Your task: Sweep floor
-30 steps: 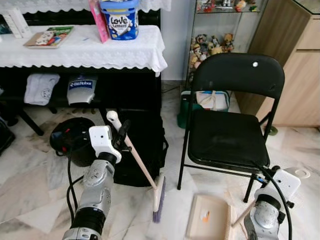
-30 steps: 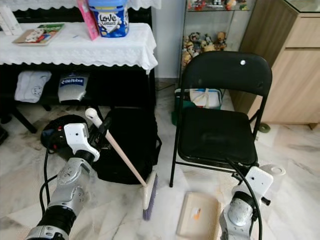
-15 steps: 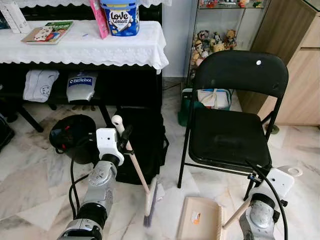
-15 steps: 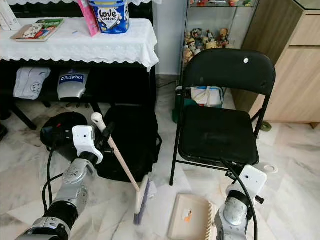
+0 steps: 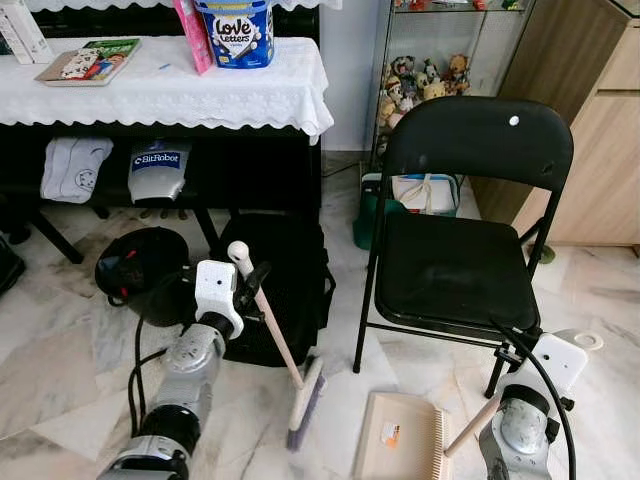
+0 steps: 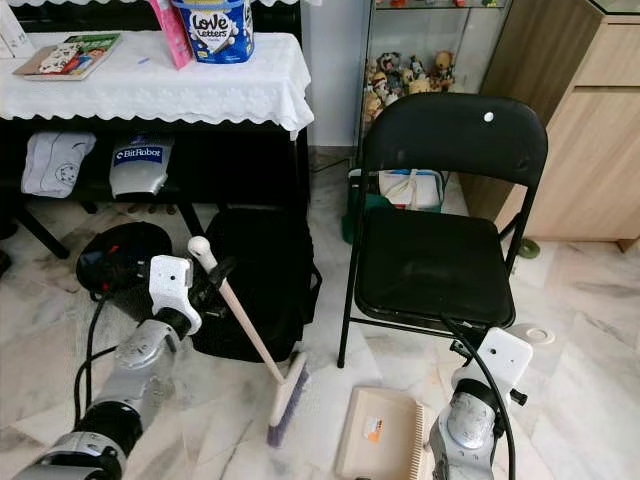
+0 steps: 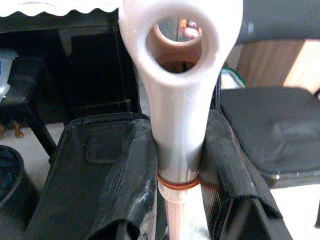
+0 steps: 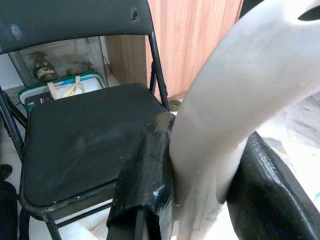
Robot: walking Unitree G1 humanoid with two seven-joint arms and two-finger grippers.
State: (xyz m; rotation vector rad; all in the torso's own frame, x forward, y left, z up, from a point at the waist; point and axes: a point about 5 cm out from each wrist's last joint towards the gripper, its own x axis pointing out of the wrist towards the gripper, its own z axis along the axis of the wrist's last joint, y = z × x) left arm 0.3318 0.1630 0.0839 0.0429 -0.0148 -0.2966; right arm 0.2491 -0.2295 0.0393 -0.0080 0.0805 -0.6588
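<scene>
1. My left gripper [image 5: 250,283] was clamped on the pale-handled hand broom with purple bristles [image 5: 305,404], in the lower centre of the head view.
2. My right gripper [image 8: 200,175] pinched the handle of the beige plastic dustpan [image 5: 398,449], flat on the marble floor [image 5: 60,370] at lower centre-right, before the black folding chair [image 5: 462,240].
3. Over the last second the bristles had travelled left, then back toward the dustpan.
4. Judgement: the stroke was driving debris panward; sweeping was unfinished.
</scene>
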